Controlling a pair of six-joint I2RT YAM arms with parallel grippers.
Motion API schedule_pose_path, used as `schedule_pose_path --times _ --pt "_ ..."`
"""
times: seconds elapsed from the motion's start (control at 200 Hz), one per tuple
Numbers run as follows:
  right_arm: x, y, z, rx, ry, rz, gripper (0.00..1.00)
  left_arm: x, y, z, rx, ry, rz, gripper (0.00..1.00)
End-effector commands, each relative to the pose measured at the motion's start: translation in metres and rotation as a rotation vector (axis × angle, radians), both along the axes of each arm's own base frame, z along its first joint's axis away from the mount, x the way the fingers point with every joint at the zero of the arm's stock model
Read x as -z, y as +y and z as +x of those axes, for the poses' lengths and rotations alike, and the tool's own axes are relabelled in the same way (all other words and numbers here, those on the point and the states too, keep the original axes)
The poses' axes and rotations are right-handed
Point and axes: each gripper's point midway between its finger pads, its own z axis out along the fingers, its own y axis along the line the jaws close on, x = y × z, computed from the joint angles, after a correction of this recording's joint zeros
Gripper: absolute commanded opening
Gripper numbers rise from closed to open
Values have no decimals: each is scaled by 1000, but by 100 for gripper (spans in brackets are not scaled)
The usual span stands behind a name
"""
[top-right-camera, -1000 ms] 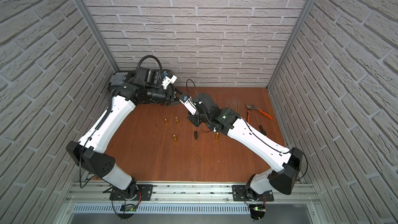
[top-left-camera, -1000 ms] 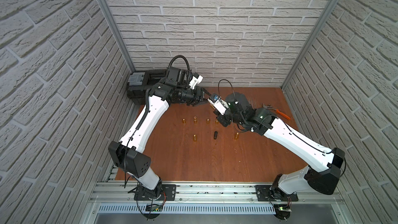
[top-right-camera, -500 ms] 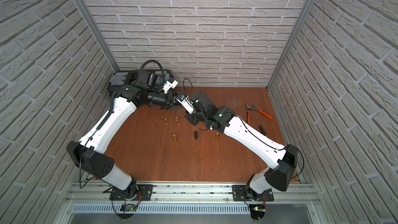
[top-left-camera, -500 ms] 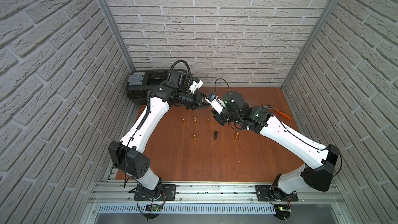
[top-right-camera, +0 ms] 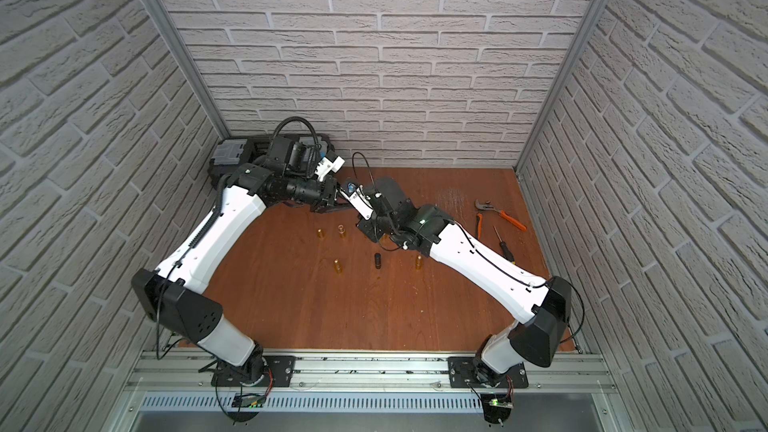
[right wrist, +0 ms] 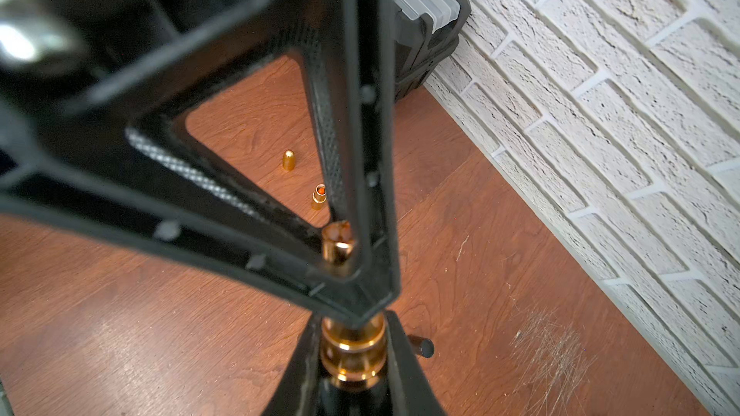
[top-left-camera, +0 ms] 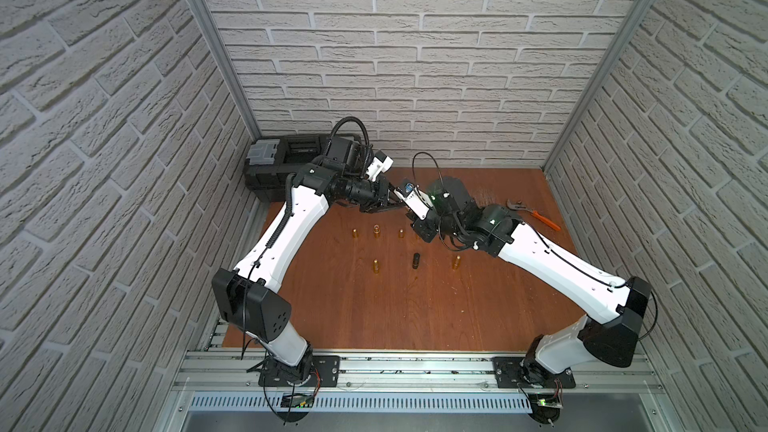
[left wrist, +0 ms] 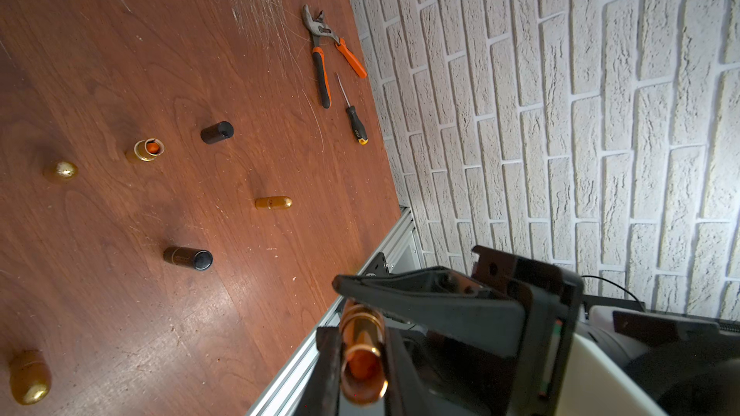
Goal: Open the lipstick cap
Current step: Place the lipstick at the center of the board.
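Left jaws and right jaws are both clamped on the gold lipstick (right wrist: pixel 352 348), apparently at opposite ends; a crooked pull could wrench it free.

Both top views sit high over the six o'clock rail (top-left-camera: pixel 415 363), tilted down toward twelve, far enough to hold the whole counter (top-left-camera: pixel 395 317). The left wrist camera rides close behind the left end effector (left wrist: pixel 358 354), facing the pliers (left wrist: pixel 320 54) at two o'clock; the right one, close behind the right end effector (right wrist: pixel 352 354), faces the toolbox (right wrist: pixel 424 26) at ten. Both wrist views share the gold lipstick (right wrist: pixel 336 246).
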Motion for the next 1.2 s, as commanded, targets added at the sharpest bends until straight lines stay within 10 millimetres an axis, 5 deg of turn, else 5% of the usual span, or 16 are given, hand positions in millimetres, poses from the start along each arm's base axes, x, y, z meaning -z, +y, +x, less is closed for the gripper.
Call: schedule_pose_path --times 0.0,0.385,0.55,0.7,0.9,1.075,1.195 --pt "-18 6 7 -2 -54 34 10 -2 -2 -4 25 -12 0 13" --pt "-33 -13 8 48 -104 -8 36 -7 5 12 -23 -49 34 9" --pt "-59 -42 0 101 -175 -47 39 18 5 36 -61 -150 258 12" --pt "-83 -68 -17 144 -218 -24 39 48 -23 72 -68 -263 384 11" --pt "-92 -103 -38 211 -239 -9 40 91 -89 100 4 -432 512 11" --pt "-93 -128 -51 268 -252 -3 40 133 -152 97 129 -503 592 12" --pt "-95 -138 -57 288 -269 6 40 154 -173 100 139 -519 599 12"
